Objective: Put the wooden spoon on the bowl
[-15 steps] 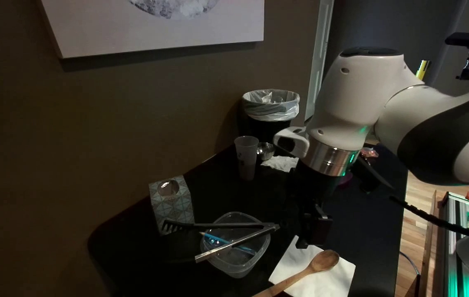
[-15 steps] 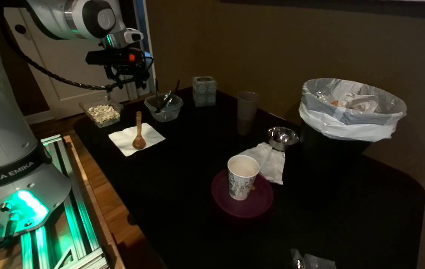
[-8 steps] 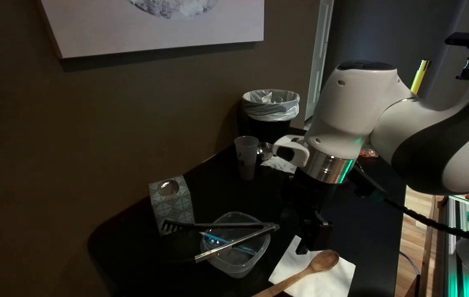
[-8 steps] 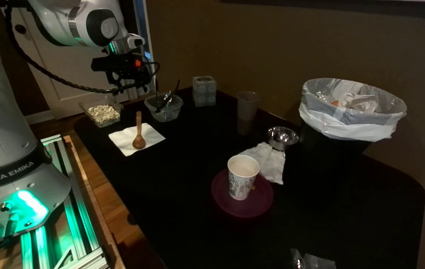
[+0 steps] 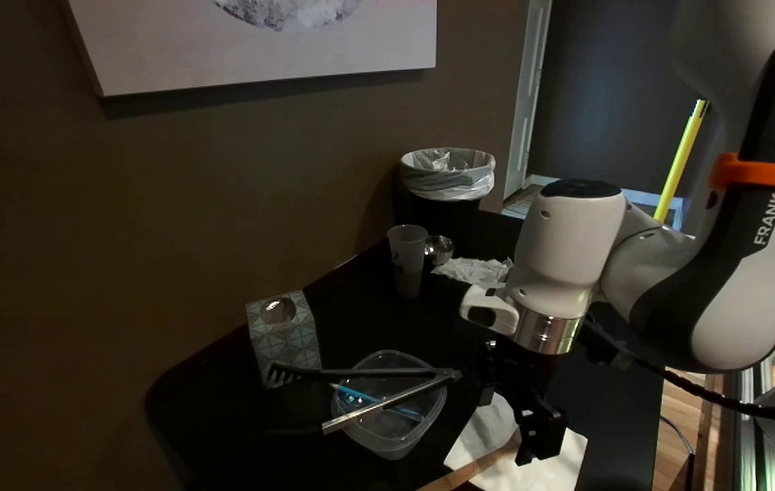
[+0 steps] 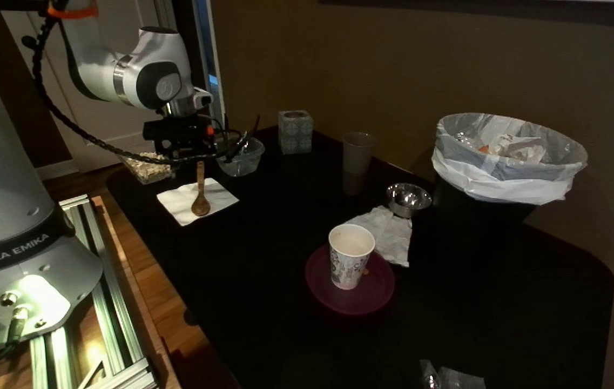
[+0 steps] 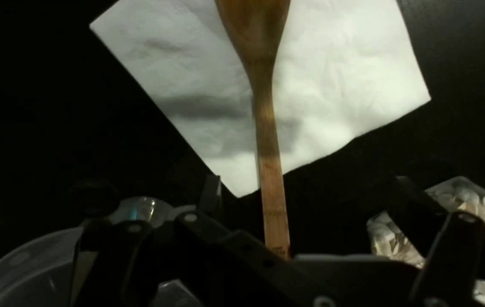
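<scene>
Wooden spoon: partly on napkin, likely for cleanliness.
Gripper: spread, empty, presumably to straddle wooden spoon.

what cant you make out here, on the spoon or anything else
Wooden spoon: tip cut off by the wrist view's top edge; marking near the handle's end too blurred to read.
Its head: mostly hidden by the gripper in an exterior view.
Wall picture: cut off by an exterior view's top edge.
Clear scrap: cut off by an exterior view's bottom edge.
</scene>
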Tool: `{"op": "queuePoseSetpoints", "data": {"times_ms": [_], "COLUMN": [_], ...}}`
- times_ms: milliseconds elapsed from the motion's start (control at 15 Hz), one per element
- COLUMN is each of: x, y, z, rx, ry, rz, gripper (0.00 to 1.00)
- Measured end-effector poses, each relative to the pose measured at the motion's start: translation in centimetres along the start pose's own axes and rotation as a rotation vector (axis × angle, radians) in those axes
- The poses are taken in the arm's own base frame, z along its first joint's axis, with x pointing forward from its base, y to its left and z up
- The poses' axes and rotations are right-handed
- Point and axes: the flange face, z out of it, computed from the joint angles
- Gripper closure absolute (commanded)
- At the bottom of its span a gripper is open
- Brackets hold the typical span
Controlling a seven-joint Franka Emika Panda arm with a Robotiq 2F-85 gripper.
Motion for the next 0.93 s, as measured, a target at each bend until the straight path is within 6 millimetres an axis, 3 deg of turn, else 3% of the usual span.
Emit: {"op": "queuePoseSetpoints", "data": {"times_ms": [333,400,467,533,733,933], "x": [-0.3,-0.4,-0.4,-0.5,-0.8,-1.0], "y": [0.8,1.1,1.3,1.5,1.5,1.0], "z": [0.6,0.7,1.0,1.3,2.5,3.7], "rx": [0.001,0.000,-0.001,0.001,0.018,0.039], "ry": [-0.010,-0.013,-0.017,-0.022,-0.040,-0.057], "rz": [0.004,0.010,0.015,0.019,0.021,0.008], "gripper": [0.00,0.13,0.16,0.30,0.53,0.53]}}
